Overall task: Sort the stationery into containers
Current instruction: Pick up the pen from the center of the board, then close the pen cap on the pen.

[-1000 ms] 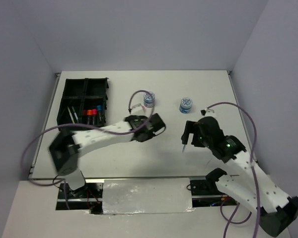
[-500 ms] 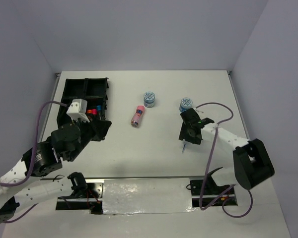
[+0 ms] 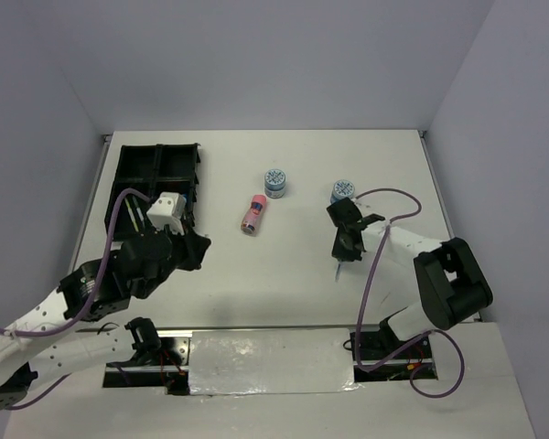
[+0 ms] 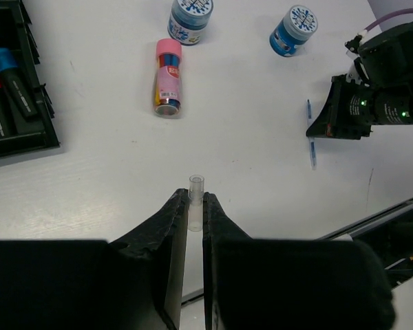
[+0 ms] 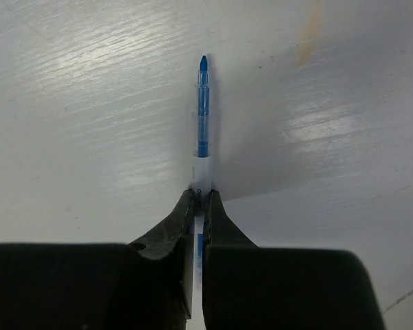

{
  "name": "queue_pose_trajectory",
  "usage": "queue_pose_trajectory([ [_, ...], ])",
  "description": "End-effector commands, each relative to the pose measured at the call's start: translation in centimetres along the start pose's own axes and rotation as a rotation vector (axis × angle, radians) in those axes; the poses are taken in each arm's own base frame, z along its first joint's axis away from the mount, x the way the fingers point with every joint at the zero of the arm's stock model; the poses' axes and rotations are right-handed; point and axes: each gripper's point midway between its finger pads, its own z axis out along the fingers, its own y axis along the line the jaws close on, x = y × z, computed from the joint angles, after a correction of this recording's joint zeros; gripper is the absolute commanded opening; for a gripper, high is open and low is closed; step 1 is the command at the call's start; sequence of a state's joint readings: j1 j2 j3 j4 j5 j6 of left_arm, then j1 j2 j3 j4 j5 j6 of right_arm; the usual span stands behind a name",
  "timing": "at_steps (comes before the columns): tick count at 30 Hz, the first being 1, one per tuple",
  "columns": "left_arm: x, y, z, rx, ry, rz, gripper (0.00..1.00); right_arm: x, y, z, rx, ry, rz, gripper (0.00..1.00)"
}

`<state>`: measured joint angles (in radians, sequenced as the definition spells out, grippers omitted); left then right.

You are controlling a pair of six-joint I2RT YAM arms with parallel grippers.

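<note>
Blue pen (image 5: 202,110) in R pincer (image 5: 199,195)

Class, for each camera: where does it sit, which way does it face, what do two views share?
Top external: above and behind, looking down at white table; left arm, right arm show.
Left wrist: on left gripper, facing forward and down; fingers hold thin clear stick.
Right wrist: on right gripper, facing straight down; fingers pinch thin blue pen.
Shared: top and left wrist both show pink plastic tube.
</note>
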<state>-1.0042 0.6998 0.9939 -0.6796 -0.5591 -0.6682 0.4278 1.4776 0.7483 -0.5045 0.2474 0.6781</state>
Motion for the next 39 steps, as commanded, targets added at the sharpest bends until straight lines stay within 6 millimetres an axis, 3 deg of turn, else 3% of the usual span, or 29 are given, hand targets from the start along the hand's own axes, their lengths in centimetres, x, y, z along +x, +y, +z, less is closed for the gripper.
queue_pose_trajectory([
  [1,-0.7,-0.7,0.5,0.005,-0.027,-0.075,0.00,-1.0,2.9,-1.4,-0.137,-0.064,-0.034,0.00],
  [2,-0.7,-1.1,0.7,0.015,-0.030,-0.085,0.00,-1.2,4.0,-2.6,-0.193,-0.091,-0.061,0.00],
  [3,-1.2,-1.8,1.1,0.038,-0.053,-0.106,0.00,-2.1,6.3,-5.7,-0.341,-0.160,-0.080,0.00],
  [5,-2.0,-3.4,2.3,0.076,-0.084,-0.113,0.00,-0.3,9.9,-10.1,-0.575,-0.200,-0.231,0.00],
  [6,-2.4,-4.1,2.9,0.094,-0.099,-0.101,0.00,-0.7,11.7,-14.6,-0.758,-0.288,-0.260,0.00],
  [7,-2.4,-4.9,3.9,0.105,-0.101,-0.083,0.00,1.9,13.1,-17.3,-0.914,-0.253,-0.349,0.00],
  [8,-2.8,-6.3,4.2,0.164,-0.103,-0.068,0.00,2.6,13.5,-19.2,-0.999,-0.263,-0.373,0.00],
  [9,-4.6,-7.6,5.2,0.215,-0.159,-0.100,0.00,3.5,13.6,-22.1,-1.121,-0.281,-0.387,0.00],
  [10,-5.8,-8.7,5.4,0.273,-0.192,-0.115,0.00,4.3,13.7,-23.6,-1.190,-0.283,-0.400,0.00],
  [11,-6.2,-9.3,6.0,0.363,-0.190,-0.133,0.00,3.9,13.5,-26.8,-1.303,-0.367,-0.392,0.00],
  [12,-9.0,-10.8,6.1,0.470,-0.276,-0.190,0.00,4.6,13.2,-27.0,-1.341,-0.342,-0.354,0.00],
  [14,-10.0,-12.3,5.6,0.690,-0.272,-0.254,0.00,4.4,12.6,-31.4,-1.517,-0.431,-0.324,0.00],
  [15,-12.2,-13.4,4.3,0.793,-0.373,-0.269,0.00,4.9,12.5,-32.0,-1.546,-0.402,-0.299,0.00],
  [20,-14.0,-15.5,1.1,0.975,-0.450,-0.242,0.00,5.4,12.6,-33.8,-1.549,-0.392,-0.324,0.00],
  [27,-13.1,-15.9,-0.4,1.025,-0.394,-0.253,0.00,5.3,13.5,-35.3,-1.559,-0.465,-0.381,0.00],
  [33,-11.4,-15.0,-0.5,1.000,-0.360,-0.302,0.00,4.5,13.7,-36.3,-1.571,-0.519,-0.372,0.00],
  [39,-10.2,-15.7,-0.1,0.971,-0.318,-0.317,0.00,3.8,14.5,-36.3,-1.547,-0.541,-0.382,0.00],
])
